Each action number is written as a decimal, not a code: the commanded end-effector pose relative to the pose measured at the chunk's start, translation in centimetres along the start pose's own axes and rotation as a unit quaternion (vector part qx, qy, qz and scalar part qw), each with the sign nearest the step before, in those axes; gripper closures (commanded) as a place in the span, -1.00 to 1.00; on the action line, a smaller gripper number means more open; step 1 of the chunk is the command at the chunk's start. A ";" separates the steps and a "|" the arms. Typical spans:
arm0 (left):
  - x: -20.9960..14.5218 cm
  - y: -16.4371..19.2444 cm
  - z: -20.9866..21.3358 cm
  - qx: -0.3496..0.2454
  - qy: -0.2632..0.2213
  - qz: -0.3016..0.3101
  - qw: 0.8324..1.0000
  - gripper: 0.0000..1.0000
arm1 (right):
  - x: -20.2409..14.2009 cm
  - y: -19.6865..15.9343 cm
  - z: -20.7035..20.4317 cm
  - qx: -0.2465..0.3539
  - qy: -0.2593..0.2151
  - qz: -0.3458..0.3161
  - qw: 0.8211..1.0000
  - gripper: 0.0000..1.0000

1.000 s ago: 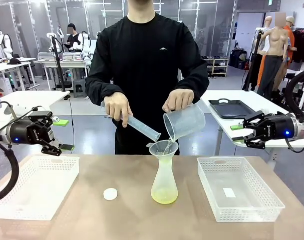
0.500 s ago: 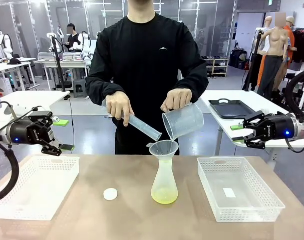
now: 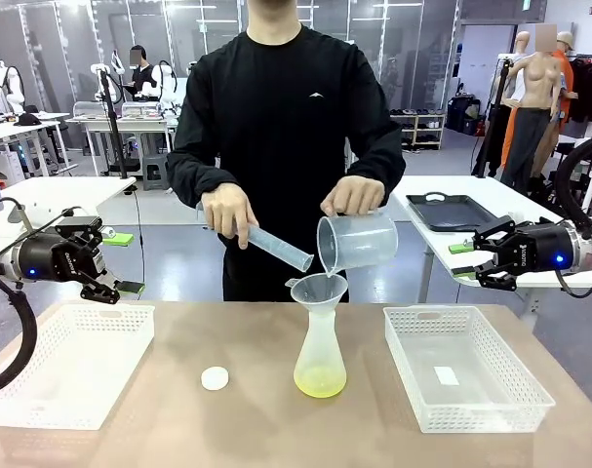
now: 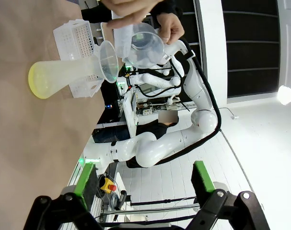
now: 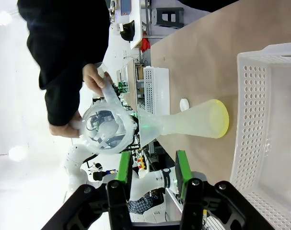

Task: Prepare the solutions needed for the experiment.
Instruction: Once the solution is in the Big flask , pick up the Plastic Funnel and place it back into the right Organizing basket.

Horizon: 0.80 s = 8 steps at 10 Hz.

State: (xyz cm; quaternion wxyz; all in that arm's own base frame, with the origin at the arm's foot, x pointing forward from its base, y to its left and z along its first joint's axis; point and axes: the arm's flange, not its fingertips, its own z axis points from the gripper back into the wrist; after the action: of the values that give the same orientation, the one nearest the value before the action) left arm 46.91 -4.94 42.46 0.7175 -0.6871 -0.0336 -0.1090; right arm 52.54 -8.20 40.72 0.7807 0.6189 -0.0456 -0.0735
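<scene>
The solutions [image 3: 320,387] lie as a shallow pale yellow-green layer in the bottom of a translucent conical flask [image 3: 320,346]; the flask stands upright at the middle of the bench [image 3: 227,434] with a funnel [image 3: 318,289] seated in its neck. Across the bench a person holds a clear beaker [image 3: 362,239] in one hand [image 3: 353,196], its lip just above the funnel; the other hand [image 3: 227,209] holds a slanted graduated cylinder [image 3: 278,250]. The beaker looks about empty, though its clear wall makes that hard to judge. A small white cap [image 3: 215,378] lies on the bench left of the flask; a left basket [image 3: 42,414] and a right basket [image 3: 491,414] flank them. The left fingers [image 4: 86,178] are spread wide on nothing, above the left basket's far edge; the right fingers [image 5: 124,168] stand partly apart, pinching nothing, beyond the right basket.
</scene>
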 end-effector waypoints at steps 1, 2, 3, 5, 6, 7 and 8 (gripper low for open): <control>0.0 -0.3 0.0 -0.006 0.002 -0.001 1.000 -1.00 | 0.3 0.1 -0.1 -0.006 0.004 -0.004 1.000 0.05; 0.0 -0.3 0.0 -0.006 0.002 -0.001 1.000 -1.00 | 0.3 0.1 -0.1 -0.006 0.004 -0.004 1.000 0.05; 0.0 -0.3 0.0 -0.006 0.002 -0.001 1.000 -1.00 | 0.3 0.1 -0.1 -0.006 0.004 -0.004 1.000 0.05; 0.0 -0.3 0.0 -0.006 0.002 -0.001 1.000 -1.00 | 0.3 0.1 -0.1 -0.006 0.004 -0.004 1.000 0.05; 0.0 -0.3 0.0 -0.006 0.002 -0.001 1.000 -1.00 | 0.3 0.1 -0.1 -0.006 0.004 -0.004 1.000 0.05; 0.0 -0.3 0.0 -0.006 0.002 -0.001 1.000 -1.00 | 0.3 0.1 -0.1 -0.006 0.004 -0.004 1.000 0.05; 0.0 -0.3 0.0 -0.006 0.002 -0.001 1.000 -1.00 | 0.3 0.1 -0.1 -0.006 0.004 -0.004 1.000 0.05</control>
State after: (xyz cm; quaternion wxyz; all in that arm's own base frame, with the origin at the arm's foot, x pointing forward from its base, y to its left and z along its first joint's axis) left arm 46.91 -4.94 42.46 0.7175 -0.6871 -0.0336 -0.1090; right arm 52.54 -8.20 40.72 0.7807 0.6189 -0.0455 -0.0735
